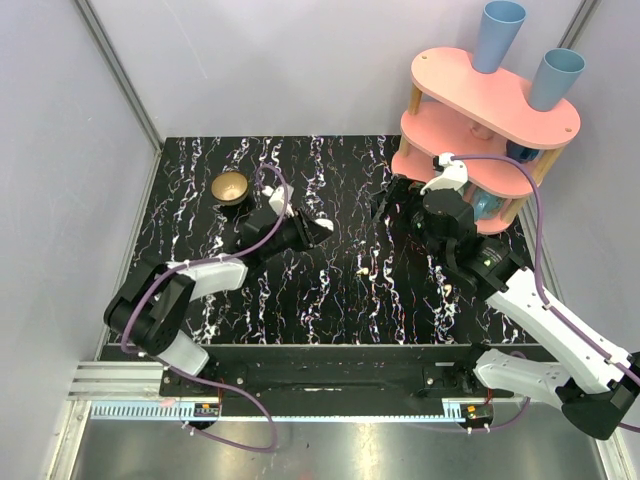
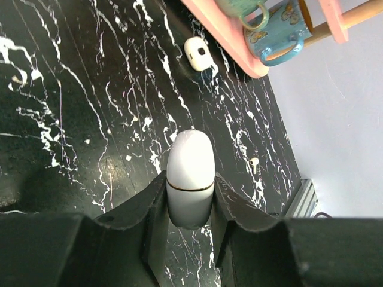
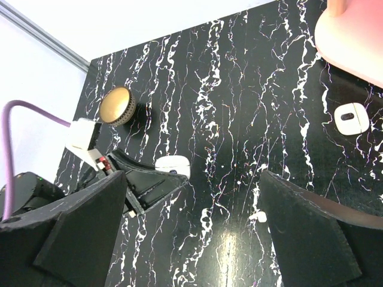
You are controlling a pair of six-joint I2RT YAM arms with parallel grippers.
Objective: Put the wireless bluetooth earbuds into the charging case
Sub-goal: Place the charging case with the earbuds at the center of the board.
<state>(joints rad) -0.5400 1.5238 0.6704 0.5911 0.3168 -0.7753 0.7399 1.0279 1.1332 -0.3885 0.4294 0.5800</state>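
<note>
Earbuds, two loose, charging cases, two

A robotics lab cell was indicated by the marbled worktop, enclosed by plain grey panels, with aluminium rail at lower left.

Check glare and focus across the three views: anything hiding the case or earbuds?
Top view: even light, sharp, but an earbud barely stands out from the white streaks. Left wrist: lamp glare on the table, clear of the case in the left gripper; near fingers soft. Right wrist: glare patch bottom centre, right gripper fingers dark and blurred.
</note>
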